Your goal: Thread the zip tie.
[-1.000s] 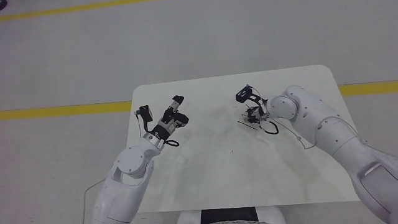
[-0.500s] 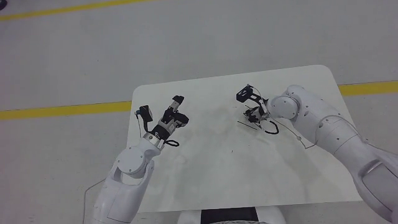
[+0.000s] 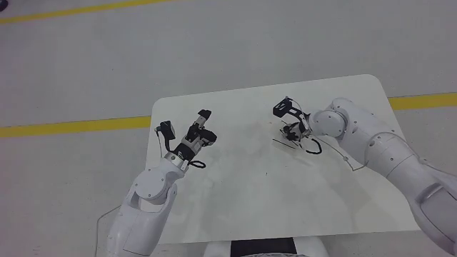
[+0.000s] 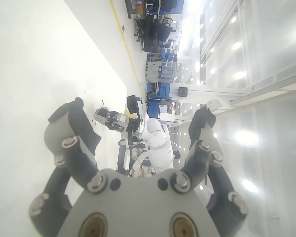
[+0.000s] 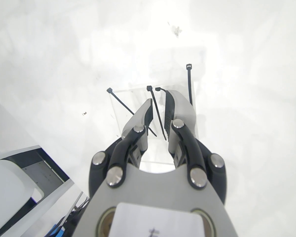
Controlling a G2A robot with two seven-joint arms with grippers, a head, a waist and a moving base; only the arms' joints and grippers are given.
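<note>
Several black zip ties lie on a clear plastic plate (image 5: 132, 94) on the white table (image 3: 250, 185). My right gripper (image 5: 159, 99) hangs just over the plate, open by a narrow gap, with its fingers on either side of the middle zip tie (image 5: 156, 109); I see no pinch on it. Another tie (image 5: 120, 102) lies slanted beside one finger, and a straight one (image 5: 189, 85) lies beyond the other. From above, the right gripper (image 3: 289, 130) is over a dark tie (image 3: 284, 142). My left gripper (image 3: 206, 127) is held above the table's left part, wide open (image 4: 139, 109) and empty.
The table's rounded far edge (image 4: 124, 87) and the floor's yellow line (image 3: 71, 125) lie beyond the arms. A small dark speck (image 5: 83, 113) and a scuff (image 5: 176, 30) mark the tabletop near the plate. Bare table lies between the two arms.
The right arm has edged very slightly to the right over the zip ties. The left arm has stayed where it was.
</note>
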